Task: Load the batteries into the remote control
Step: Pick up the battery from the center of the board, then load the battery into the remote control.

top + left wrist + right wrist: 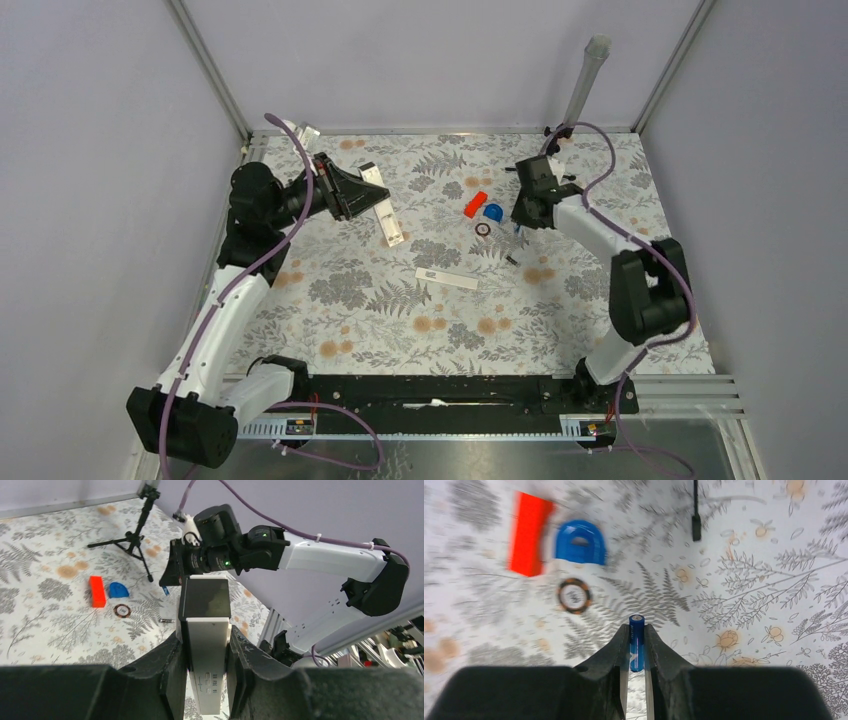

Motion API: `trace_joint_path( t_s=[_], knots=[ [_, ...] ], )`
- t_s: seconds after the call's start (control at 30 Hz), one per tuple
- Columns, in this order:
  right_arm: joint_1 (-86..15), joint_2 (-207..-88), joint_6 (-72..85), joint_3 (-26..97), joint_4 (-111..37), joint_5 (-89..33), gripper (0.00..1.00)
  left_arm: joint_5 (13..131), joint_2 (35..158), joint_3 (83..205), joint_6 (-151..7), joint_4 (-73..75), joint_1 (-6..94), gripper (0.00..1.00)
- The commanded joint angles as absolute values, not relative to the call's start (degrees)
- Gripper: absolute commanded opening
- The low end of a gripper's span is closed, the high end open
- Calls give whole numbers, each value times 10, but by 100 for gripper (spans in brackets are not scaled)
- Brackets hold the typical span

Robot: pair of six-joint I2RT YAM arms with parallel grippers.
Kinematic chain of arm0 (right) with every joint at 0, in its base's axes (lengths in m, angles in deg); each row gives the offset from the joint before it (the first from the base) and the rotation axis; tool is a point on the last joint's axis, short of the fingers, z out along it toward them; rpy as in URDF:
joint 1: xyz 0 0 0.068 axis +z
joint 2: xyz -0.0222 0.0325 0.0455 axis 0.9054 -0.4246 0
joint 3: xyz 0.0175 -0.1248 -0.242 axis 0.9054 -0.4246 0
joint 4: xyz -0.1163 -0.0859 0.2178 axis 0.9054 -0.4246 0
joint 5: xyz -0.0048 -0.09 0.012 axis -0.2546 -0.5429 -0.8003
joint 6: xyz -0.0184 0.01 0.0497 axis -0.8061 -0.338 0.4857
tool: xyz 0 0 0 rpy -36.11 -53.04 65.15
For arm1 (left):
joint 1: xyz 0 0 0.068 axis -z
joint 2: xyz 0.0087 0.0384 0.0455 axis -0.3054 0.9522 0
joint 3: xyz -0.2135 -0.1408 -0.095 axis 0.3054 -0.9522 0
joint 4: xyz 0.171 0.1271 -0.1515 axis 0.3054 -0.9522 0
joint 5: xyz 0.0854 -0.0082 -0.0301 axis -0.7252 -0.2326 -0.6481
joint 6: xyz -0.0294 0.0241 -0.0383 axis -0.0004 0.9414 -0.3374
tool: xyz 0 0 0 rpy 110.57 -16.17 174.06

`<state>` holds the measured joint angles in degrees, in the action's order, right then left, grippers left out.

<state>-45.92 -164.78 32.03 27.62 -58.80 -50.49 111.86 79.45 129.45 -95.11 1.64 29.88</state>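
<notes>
My left gripper is shut on the remote control, a slim white bar held tilted above the back left of the table. In the left wrist view the remote sits between the fingers with its dark end towards the camera. My right gripper is shut on a blue battery, held lengthwise above the patterned table, its tip past the fingertips. That battery also shows in the left wrist view. A small dark slim cylinder lies on the table below the right gripper; it also shows in the left wrist view.
A red block, a blue half-round piece and a small brown ring lie just left of the right gripper. A flat white strip lies mid-table. A small black tripod stands at the back right.
</notes>
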Motion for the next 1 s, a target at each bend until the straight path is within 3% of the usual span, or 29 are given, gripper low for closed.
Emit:
trace_joint_path(
  t_s=[0.0,0.43,0.97],
  knots=[
    [-459,-1557,293,289,-546,-452,6,1175,806,1296,-983,114,296,17],
    [-371,-1422,305,328,-499,-300,6,1102,866,1289,-1097,106,302,16],
    [-210,-1374,282,376,-439,-303,7,1125,927,1277,-1172,181,343,15]
  ],
)
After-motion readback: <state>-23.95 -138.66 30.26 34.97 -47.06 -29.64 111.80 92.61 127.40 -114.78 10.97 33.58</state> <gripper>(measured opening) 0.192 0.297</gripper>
